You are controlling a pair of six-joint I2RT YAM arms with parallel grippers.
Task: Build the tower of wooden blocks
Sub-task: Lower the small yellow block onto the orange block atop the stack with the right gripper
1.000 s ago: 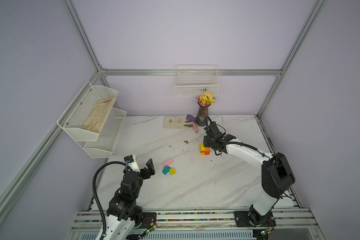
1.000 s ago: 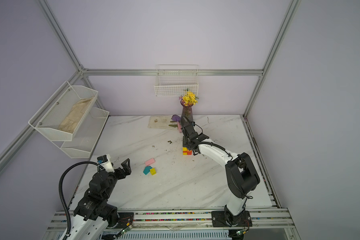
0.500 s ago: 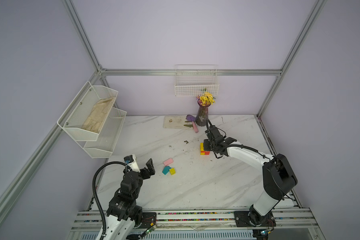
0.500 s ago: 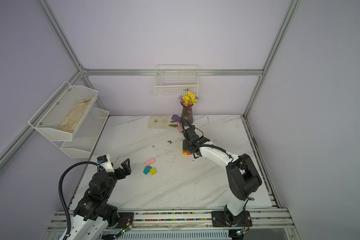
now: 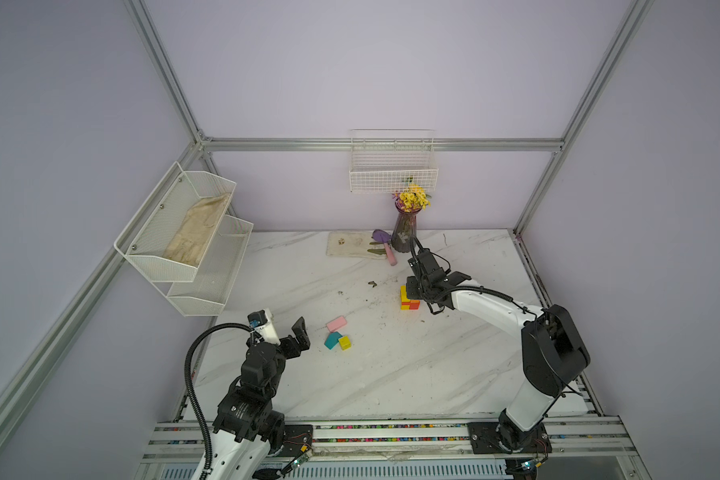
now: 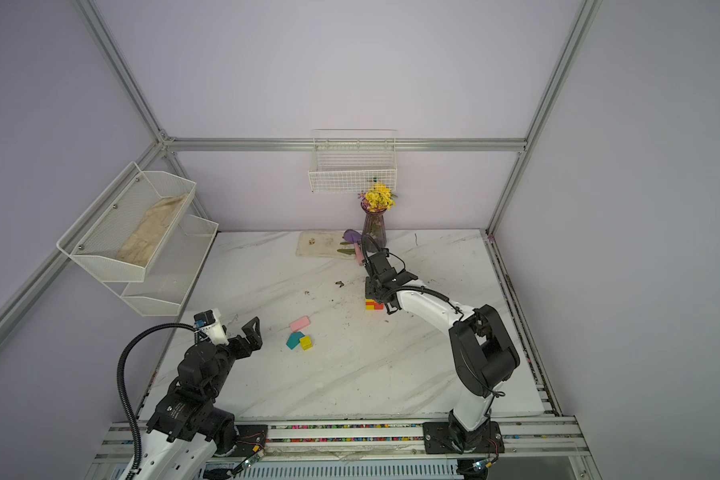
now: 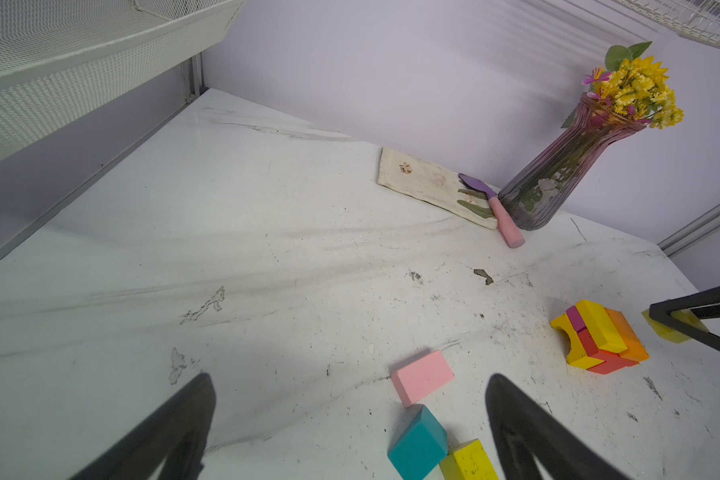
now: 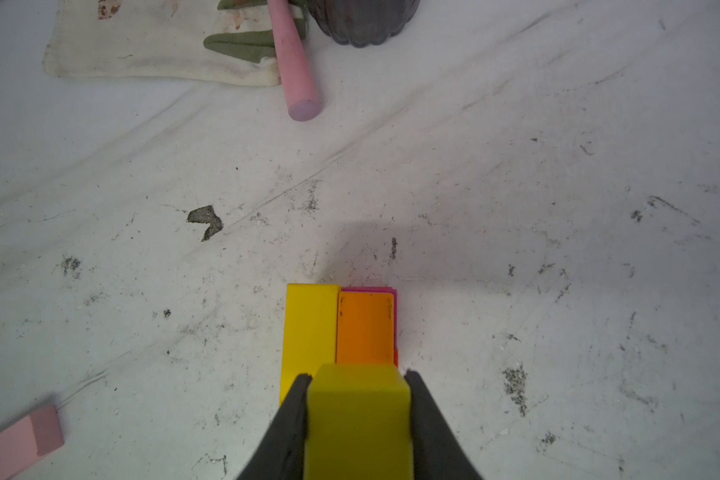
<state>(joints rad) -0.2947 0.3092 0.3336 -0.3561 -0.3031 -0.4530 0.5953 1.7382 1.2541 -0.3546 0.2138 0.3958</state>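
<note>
The tower (image 5: 409, 301) (image 6: 374, 304) is a low stack of wood blocks at the middle right of the table. From the right wrist its top shows a yellow brick (image 8: 308, 328) beside an orange brick (image 8: 364, 328), with a magenta edge under them. My right gripper (image 8: 358, 378) (image 5: 412, 287) is shut on a yellow cube (image 8: 358, 415) just over the stack's near end. Three loose blocks lie front centre: pink (image 5: 336, 323) (image 7: 422, 377), teal (image 5: 332, 340) (image 7: 418, 442) and a yellow cube (image 5: 344, 342) (image 7: 468, 461). My left gripper (image 5: 283, 328) (image 7: 350, 386) hangs open, left of them, holding nothing.
A purple vase of yellow flowers (image 5: 406, 228) stands at the back, close behind the right gripper. Beside it lie a stained cloth (image 5: 352, 244) and a pink-handled trowel (image 5: 387, 251). A wire basket (image 5: 393, 170) hangs on the back wall, a mesh rack (image 5: 184, 237) on the left.
My right gripper has come down and slightly left with the yellow cube, closer over the tower. The left arm and the loose blocks have not moved.
</note>
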